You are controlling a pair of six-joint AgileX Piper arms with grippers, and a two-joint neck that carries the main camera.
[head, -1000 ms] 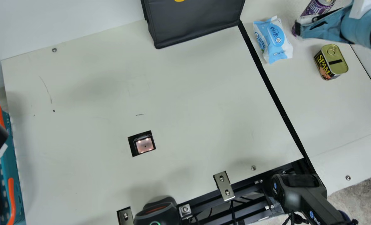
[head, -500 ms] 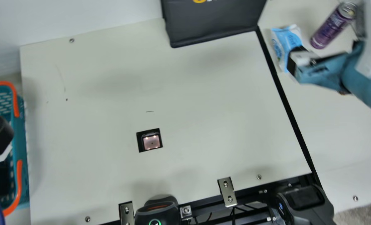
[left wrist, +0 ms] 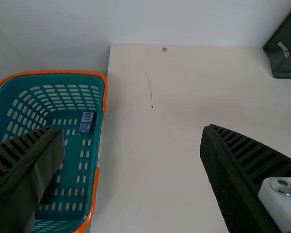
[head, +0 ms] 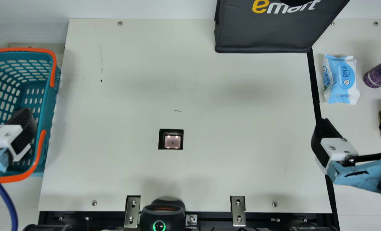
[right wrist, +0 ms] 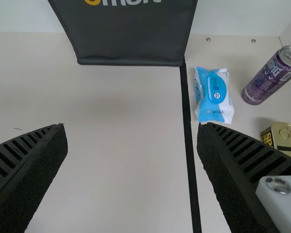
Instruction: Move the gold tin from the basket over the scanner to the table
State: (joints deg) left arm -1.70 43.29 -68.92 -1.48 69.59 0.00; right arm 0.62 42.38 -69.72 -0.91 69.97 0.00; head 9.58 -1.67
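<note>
Main view: bright, even, diffuse light on bench (head: 225, 173); source not visible. Broad soft shadows at mid-bench and along basket (head: 51, 102). Scanner (head: 172, 141) glows pinkish with small bright spots; green ring lit on black device (head: 163, 216). Left wrist view dimmer. Right wrist: faint shadow beside gold tin (right wrist: 287, 136).

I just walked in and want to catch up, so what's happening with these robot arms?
The gold rectangular metal tin stands on the right section of the cream table, past a black strip, near a blue-and-white wipes pack and a purple can. The open right gripper hovers close by; the open left gripper is over a teal plastic basket. Both look empty, and the tin's move seems finished.
</note>
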